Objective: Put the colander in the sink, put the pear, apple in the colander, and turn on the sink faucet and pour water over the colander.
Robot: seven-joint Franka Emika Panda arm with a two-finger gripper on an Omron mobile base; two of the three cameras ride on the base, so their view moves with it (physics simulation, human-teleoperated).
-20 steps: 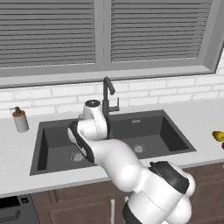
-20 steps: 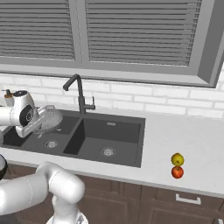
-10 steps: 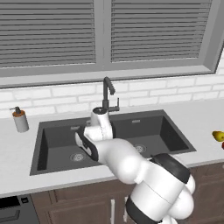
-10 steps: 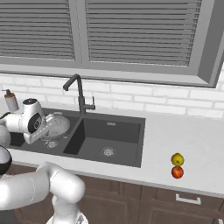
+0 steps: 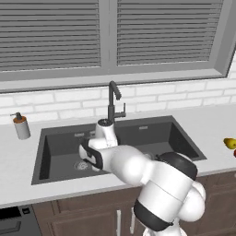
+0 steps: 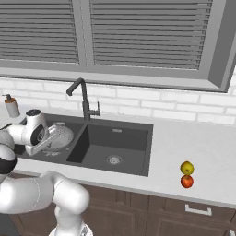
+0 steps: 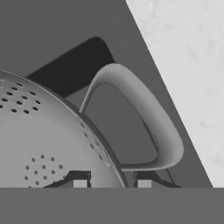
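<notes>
The silvery colander (image 6: 61,137) hangs tilted inside the left basin of the dark double sink (image 6: 120,137). My gripper (image 6: 47,141) is shut on its rim. In the hand view the colander (image 7: 39,144) shows its holes and one loop handle, and the rim passes between the fingertips of the gripper (image 7: 112,183). On the counter to the right of the sink lie the yellow-green pear (image 6: 186,167) and the red apple (image 6: 186,181), touching. The pear (image 5: 229,143) also sits at the right edge of the left base view. The dark gooseneck faucet (image 6: 83,97) stands behind the divider.
A soap dispenser (image 5: 20,125) stands on the counter left of the sink. My white arm (image 5: 138,170) crosses the front of the left basin. The sink's right basin (image 5: 152,133) holds nothing. Window blinds and a brick wall close the back.
The hand has carried the colander to the right and lower, from above the back of the left basin to within it. The fruits and the faucet have not moved.
</notes>
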